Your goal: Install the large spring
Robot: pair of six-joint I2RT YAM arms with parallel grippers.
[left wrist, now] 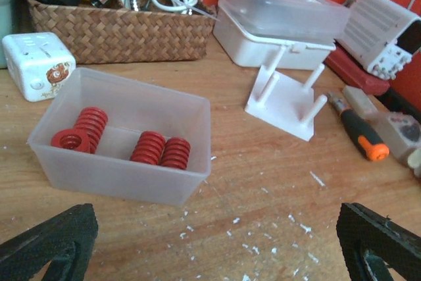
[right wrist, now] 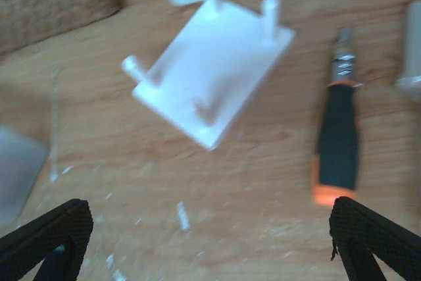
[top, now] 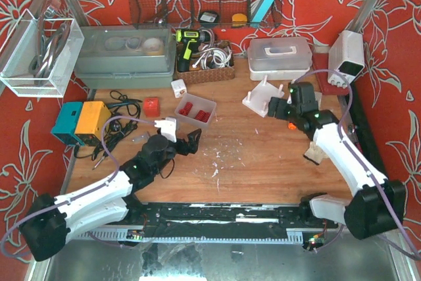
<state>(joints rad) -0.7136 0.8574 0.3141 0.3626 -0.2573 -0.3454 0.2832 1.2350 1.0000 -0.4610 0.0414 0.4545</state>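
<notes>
**No spring picked up yet**

The left hand was wide open and held nothing. Just past it on the surface sat a clear tub with red springs inside. The large spring lay at the tub's left end, I think, with smaller ones beside it. The right hand was wide open and empty too, above a white peg stand and a screwdriver. The pegs looked bare, so the job seemed to be at its start. Next, a hand would likely need to dip into the tub, close on the big spring, and slide it over a peg.
</notes>
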